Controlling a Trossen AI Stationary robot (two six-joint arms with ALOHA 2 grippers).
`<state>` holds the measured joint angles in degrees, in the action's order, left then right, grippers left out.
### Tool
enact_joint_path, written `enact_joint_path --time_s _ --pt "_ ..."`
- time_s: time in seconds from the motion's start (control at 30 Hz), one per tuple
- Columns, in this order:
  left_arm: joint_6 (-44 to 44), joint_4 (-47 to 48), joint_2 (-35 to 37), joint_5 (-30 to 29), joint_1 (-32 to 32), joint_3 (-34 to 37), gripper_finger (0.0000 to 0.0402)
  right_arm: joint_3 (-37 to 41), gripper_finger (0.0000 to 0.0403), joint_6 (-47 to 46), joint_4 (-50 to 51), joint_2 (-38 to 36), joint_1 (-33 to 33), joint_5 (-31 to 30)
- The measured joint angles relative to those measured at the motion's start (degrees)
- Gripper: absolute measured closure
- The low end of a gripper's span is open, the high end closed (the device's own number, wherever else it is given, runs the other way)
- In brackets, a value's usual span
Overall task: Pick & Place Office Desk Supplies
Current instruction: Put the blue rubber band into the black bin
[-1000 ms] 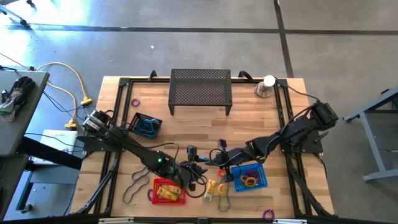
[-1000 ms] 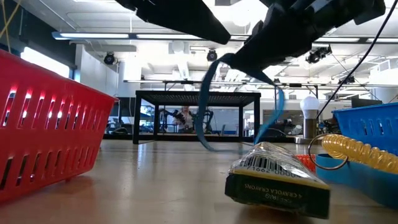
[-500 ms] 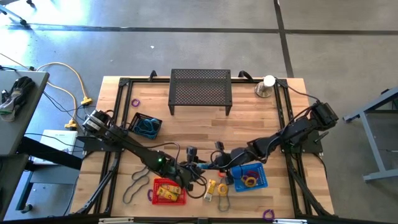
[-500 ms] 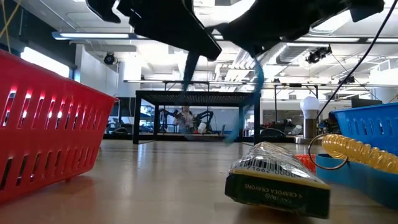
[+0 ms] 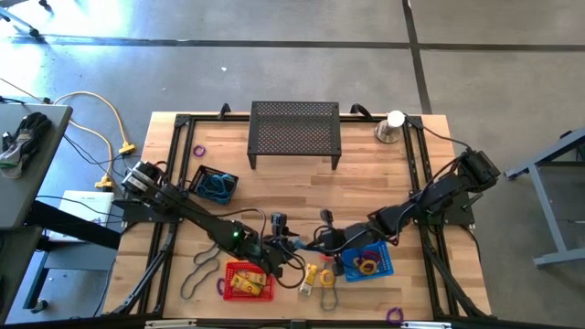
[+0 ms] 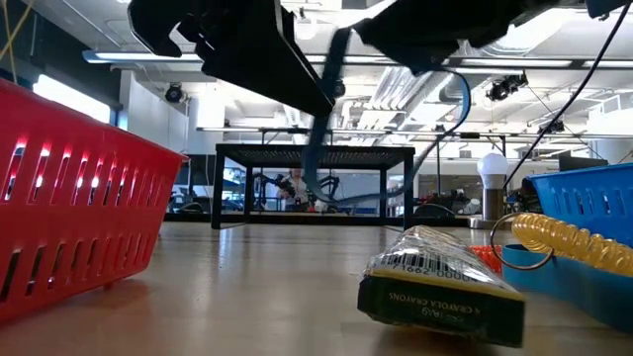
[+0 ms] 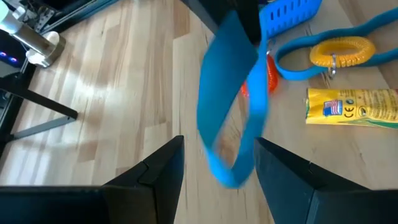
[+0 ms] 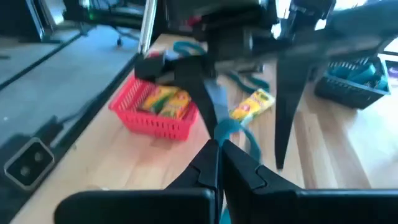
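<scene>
The right gripper (image 5: 322, 239) hangs above the wooden counter (image 5: 366, 183), just beside the blue plastic basket (image 5: 379, 262) on the side toward the red plastic basket (image 5: 247, 281). Its jaws are pressed together on a teal rubber band loop (image 8: 235, 132), which the right wrist view shows starting at the closed fingertips (image 8: 212, 163). In the low view the same loop (image 6: 321, 138) dangles clear of the counter, its lower end above the boards.

The left gripper (image 5: 291, 245) sits between the blue basket and the red basket, close to the right one. Its jaws are spread apart, and in the left wrist view the teal loop (image 7: 225, 106) hangs in front of the gap between the two dark fingers (image 7: 155, 171), not clamped by them.

Beside the blue basket lie a yellow crayon packet (image 5: 312, 277), a yellow coiled ring (image 5: 327, 275) and another teal band (image 7: 336, 43). The blue basket holds a yellow ring (image 5: 366, 267) and red pieces (image 5: 366, 255). The red basket holds yellow packets (image 8: 165, 99). Farther from the blue basket, past the left arm, a dark mesh bin (image 5: 213, 185) holds teal bands.
</scene>
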<state>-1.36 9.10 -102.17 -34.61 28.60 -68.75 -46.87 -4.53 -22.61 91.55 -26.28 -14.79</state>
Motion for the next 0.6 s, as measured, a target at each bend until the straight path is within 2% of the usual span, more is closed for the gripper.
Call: enact_joint_path --time_s 0.6 --pt "0.2 -1.9 0.0 -1.7 -3.2 0.0 0.0219 0.0 0.04 -5.1 -0.7 -0.5 0.9 0.8"
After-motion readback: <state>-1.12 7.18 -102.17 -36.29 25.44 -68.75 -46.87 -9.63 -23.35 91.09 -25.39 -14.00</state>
